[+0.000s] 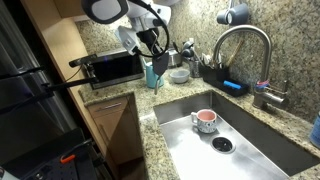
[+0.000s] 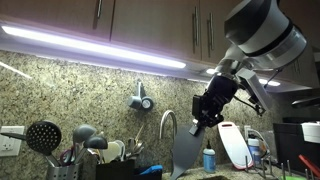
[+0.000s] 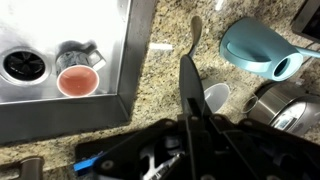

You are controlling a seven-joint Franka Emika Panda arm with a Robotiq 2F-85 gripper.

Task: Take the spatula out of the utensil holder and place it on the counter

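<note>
Gripper clamped tight on the spatula. I see the spatula held in the air over the counter, touching nothing else. In an exterior view its flat head hangs below the gripper. Below, sink on one side, teal jug on the other.

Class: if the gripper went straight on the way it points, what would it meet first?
Likely the bare counter between sink and jug, the held spatula touching first; depth is unclear.
</note>
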